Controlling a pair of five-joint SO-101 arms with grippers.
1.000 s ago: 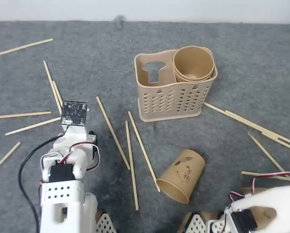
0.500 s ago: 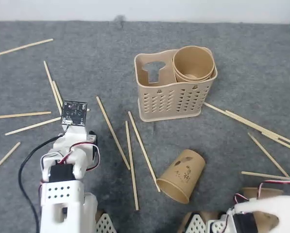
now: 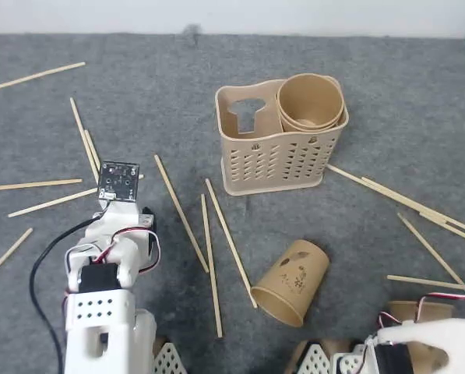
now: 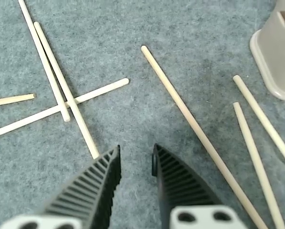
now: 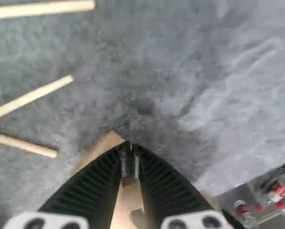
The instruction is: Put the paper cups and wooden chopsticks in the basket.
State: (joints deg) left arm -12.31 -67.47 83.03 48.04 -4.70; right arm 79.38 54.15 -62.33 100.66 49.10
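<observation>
Overhead and wrist views of a grey carpeted surface (image 3: 139, 86). The basket (image 3: 273, 160) stands upright near the middle, with nested paper cups (image 3: 310, 100) upright in one compartment; the other compartment, with the handle cut-out, holds no cups. A single paper cup (image 3: 292, 282) lies on its side on the surface, apart from the basket on the arms' side, its open mouth turned toward the arms. Wooden chopsticks (image 3: 181, 212) lie loose all around: three between the left arm and the fallen cup, several along the far left (image 3: 84, 140), and more to the right of the basket (image 3: 396, 199).

Left gripper (image 4: 135, 160): low over the surface, jaws a narrow gap apart and holding nothing. A long chopstick (image 4: 195, 129) runs just beside it, and two crossed sticks (image 4: 66, 102) lie near its other side.

Right gripper (image 5: 129, 149): at the near right edge, jaws drawn almost together over a tan flat piece (image 5: 125, 205). Whether they pinch it cannot be told. Chopstick ends (image 5: 30, 98) lie nearby.
</observation>
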